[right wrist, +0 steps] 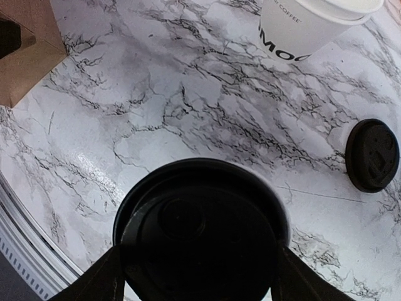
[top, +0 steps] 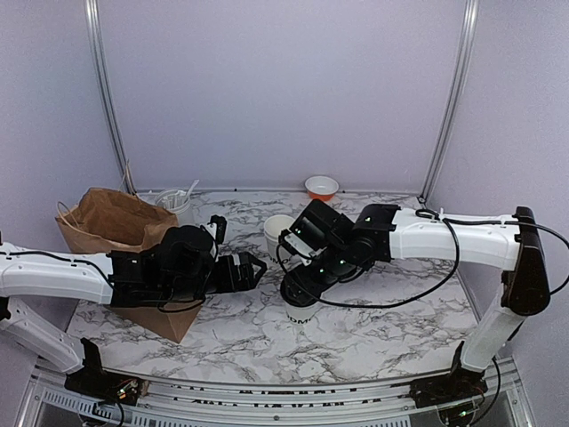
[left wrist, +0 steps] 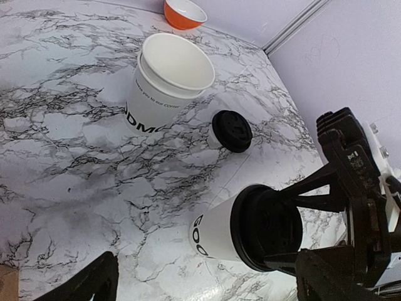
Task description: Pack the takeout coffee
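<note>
A white paper coffee cup (left wrist: 216,231) with dark lettering stands on the marble table under a black lid (right wrist: 200,219). My right gripper (right wrist: 199,251) reaches down from above, its fingers shut on the two sides of that lid (top: 300,289). Open stacked cups (left wrist: 169,81) stand further back, seen too in the top view (top: 278,233). Between the two lies a loose black lid (left wrist: 232,130). My left gripper (top: 253,267) hangs open just left of the lidded cup, holding nothing.
An open brown paper bag (top: 116,222) stands at the left, behind my left arm. A canister of utensils (top: 178,203) is beside it at the back. A small orange bowl (top: 321,187) sits at the back wall.
</note>
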`<state>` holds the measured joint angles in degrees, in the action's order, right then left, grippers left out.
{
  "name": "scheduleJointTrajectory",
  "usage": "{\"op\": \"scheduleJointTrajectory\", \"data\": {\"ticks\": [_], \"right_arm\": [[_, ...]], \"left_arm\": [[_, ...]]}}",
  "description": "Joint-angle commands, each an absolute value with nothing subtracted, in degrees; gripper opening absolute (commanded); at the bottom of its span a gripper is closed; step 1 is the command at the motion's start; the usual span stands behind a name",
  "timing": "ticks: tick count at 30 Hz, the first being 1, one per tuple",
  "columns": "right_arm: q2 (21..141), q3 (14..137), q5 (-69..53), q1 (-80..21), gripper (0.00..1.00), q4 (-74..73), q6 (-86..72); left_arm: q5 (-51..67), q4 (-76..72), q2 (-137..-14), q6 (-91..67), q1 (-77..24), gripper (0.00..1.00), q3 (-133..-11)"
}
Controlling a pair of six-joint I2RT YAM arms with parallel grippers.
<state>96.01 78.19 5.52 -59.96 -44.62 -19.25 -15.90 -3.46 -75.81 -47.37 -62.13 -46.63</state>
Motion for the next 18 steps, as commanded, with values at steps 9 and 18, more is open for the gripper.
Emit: {"op": "scheduleJointTrajectory", "data": {"ticks": [9, 18], "right_arm": [[97.24, 76.85, 8.42, -60.6, 0.75, -46.76, -21.12], [96.15, 79.25, 9.51, -60.64, 0.75, -47.54, -21.44]], "left_arm": [[-14.77, -2.96, -77.87, -47.2, -61.61, 0.99, -47.46], [-14.77, -3.08, -77.79, -46.98, -61.51, 0.99, -47.57]]}}
